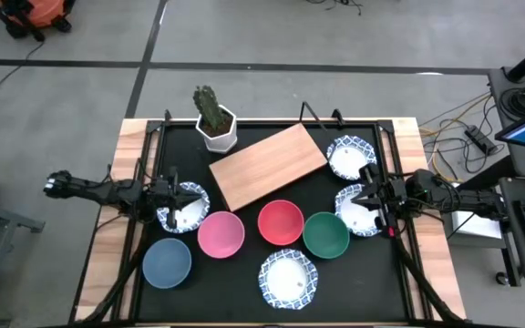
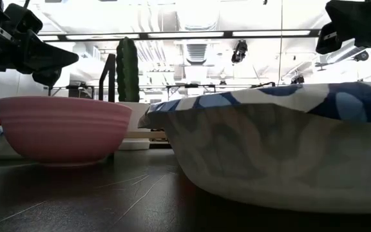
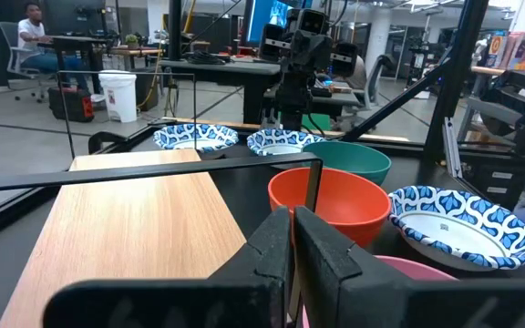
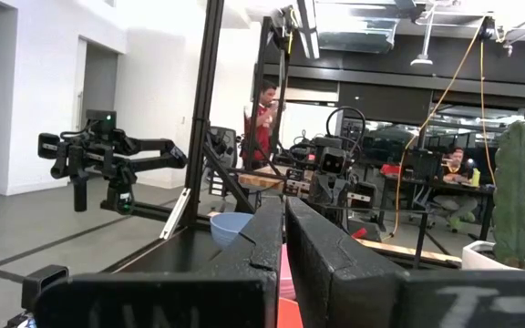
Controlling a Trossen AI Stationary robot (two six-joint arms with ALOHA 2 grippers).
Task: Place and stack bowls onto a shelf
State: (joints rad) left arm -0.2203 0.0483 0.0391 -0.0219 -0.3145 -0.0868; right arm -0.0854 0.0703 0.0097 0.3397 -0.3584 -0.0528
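**Board top open; bowls crowd the near side**

The top of the shelf (image 1: 267,167) is left bare, so open room is offered above it. At its 11 o'clock, access is blocked by the cactus pot (image 1: 217,130). At 3 o'clock two patterned bowls (image 1: 351,157) are set near the edge, and the right gripper (image 1: 369,200) is held over the lower one. From 5 to 7 o'clock the way is lined by the green bowl (image 1: 325,234), red bowl (image 1: 281,222) and pink bowl (image 1: 221,233), packed closely. At 8 o'clock another patterned bowl is covered by the left gripper (image 1: 172,202). Another patterned bowl and the blue bowl are seen beyond the row.
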